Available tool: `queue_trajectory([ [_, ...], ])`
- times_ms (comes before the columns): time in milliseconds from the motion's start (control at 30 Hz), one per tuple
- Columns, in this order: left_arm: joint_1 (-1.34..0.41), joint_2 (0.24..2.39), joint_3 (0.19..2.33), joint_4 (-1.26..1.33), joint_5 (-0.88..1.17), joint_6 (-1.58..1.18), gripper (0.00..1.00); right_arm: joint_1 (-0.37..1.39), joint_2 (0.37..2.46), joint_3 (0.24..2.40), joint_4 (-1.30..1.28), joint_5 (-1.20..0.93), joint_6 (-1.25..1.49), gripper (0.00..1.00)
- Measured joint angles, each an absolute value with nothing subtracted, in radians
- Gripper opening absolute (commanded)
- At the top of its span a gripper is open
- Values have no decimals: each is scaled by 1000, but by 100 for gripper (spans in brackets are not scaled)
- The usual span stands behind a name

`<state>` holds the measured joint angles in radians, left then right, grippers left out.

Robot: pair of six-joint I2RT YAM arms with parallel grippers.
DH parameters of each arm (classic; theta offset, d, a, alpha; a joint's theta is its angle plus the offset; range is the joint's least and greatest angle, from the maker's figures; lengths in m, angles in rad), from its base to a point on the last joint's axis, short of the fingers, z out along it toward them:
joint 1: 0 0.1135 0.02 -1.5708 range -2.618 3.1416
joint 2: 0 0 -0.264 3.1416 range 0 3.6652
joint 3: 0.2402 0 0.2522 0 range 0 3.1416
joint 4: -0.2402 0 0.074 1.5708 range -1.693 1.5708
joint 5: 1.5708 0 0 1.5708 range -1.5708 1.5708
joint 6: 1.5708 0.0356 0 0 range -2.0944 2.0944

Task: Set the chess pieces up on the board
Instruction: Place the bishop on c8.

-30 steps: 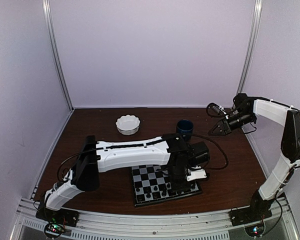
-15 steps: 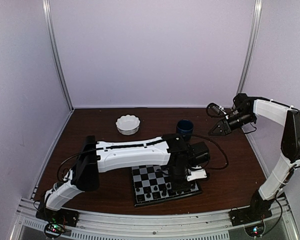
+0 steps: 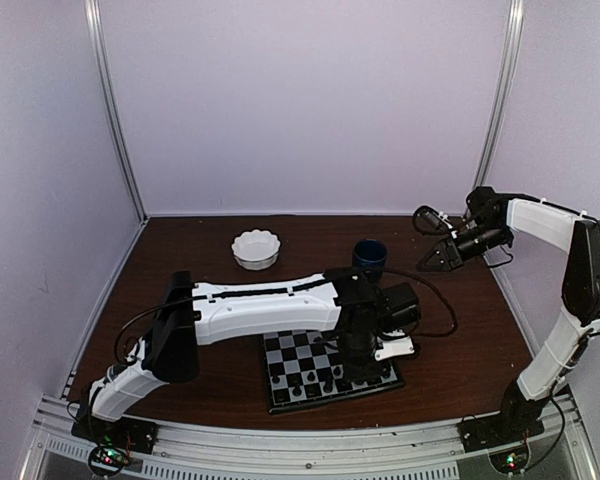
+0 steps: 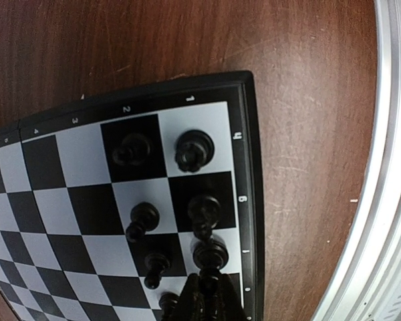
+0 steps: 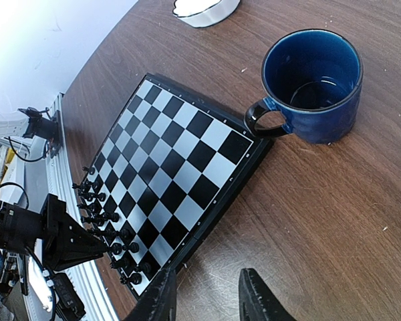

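1. Top external: finds the left gripper (image 3: 365, 368) pointing down over the near right corner of the board (image 3: 280, 348), among the chess pieces (image 3: 310, 381) standing along its near rows. Finds the right gripper (image 3: 435, 258) hanging well apart, past the dark blue mug (image 3: 369, 255), with the white scalloped bowl (image 3: 256, 249) further left. Nothing readable from here.
2. Left wrist: shows the left gripper (image 4: 205, 294) pinched closed, tips right at a black piece (image 4: 210, 253) in the edge column of the board (image 4: 80, 154). Cannot tell whether that piece is clamped or only touched. Probably a placing or straightening step, so move vertically, centre the base in one square, and avoid the other chess pieces (image 4: 194, 150) just beside, which a sideways brush would likely topple. Reads "1", "2", "3" on the border; side marks look like letters but are too warped to vouch for. No brand.
3. Right wrist: shows the right gripper (image 5: 204, 301) with jaws apart, grasping nothing, above the table (image 5: 334, 221) near the board (image 5: 180, 140). Places the dark blue mug (image 5: 314, 80) just beside one corner and the chess pieces (image 5: 113, 247) along the opposite edge. No lettering legible.
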<state>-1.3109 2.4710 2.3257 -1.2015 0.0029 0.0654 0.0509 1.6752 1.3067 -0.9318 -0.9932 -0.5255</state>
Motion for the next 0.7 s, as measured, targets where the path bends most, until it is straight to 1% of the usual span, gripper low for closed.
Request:
queue_trajectory([
  [267, -1311, 2467, 2316, -1193, 22, 66, 9, 51, 1675, 1307, -932, -995, -527, 34],
  [500, -1309, 2463, 2294, -1187, 38, 65, 22, 51, 1675, 1307, -933, -995, -527, 34],
  [700, -1309, 2457, 2284, -1187, 25, 65, 28, 51, 1675, 1323, -950, -994, -529, 35],
])
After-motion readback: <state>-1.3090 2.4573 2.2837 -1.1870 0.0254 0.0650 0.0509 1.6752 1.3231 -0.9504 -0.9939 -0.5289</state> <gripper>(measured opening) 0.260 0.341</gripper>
